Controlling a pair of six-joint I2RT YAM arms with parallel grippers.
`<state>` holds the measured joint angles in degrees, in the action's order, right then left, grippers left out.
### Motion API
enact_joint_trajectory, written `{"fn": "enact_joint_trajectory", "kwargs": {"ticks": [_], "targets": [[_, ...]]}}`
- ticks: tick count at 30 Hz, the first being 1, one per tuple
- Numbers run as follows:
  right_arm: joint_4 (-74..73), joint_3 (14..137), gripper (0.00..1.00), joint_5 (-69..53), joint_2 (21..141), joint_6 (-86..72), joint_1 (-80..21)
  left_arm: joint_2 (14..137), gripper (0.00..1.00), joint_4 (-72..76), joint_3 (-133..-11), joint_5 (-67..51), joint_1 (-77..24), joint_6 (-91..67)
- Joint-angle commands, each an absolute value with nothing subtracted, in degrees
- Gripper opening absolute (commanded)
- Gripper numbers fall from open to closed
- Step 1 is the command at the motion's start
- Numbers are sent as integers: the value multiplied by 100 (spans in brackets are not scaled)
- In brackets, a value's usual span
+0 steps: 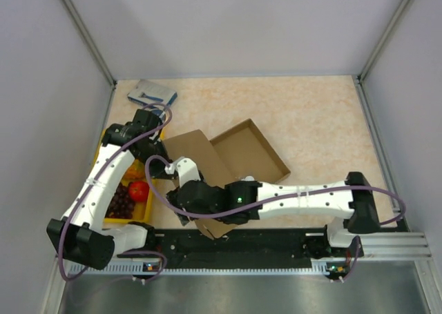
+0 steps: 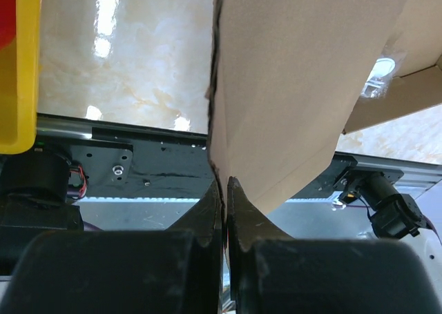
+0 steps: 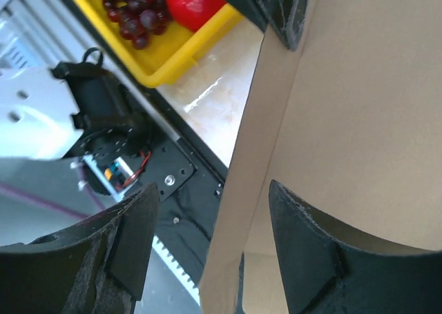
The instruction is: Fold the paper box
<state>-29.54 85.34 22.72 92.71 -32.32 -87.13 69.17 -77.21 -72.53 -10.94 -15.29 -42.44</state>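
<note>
top: paper box (image 1: pixel 248 152) at frame centre, tray open, lid flap toward lower left | left wrist: left gripper (image 2: pixel 225 181) pressed together, pinching flap edge, lower centre | right wrist: right gripper (image 3: pixel 213 188) spread, box panel edge between fingers

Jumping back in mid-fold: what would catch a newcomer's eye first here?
The brown paper box lies half open at the centre of the table, its lid panel raised on the left. The left hand is pinched shut on that panel's edge, while the right hand straddles the same edge, jaws open. At the far left, a yellow tray holds a red apple and dark grapes.
</note>
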Motion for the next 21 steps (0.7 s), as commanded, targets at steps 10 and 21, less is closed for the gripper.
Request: {"fn": "enact_joint_trajectory", "kwargs": {"ticks": [10,21], "targets": [[-4052,9870,39,3796,10512,-3392,-8816,7005,3,-8156,-7233,-1617,-1257,-4166],[-4122,9668,0,3501,10354,-3734,-8570,6627,44,-7902,-7653,-1933,-1143,-3798]]}}
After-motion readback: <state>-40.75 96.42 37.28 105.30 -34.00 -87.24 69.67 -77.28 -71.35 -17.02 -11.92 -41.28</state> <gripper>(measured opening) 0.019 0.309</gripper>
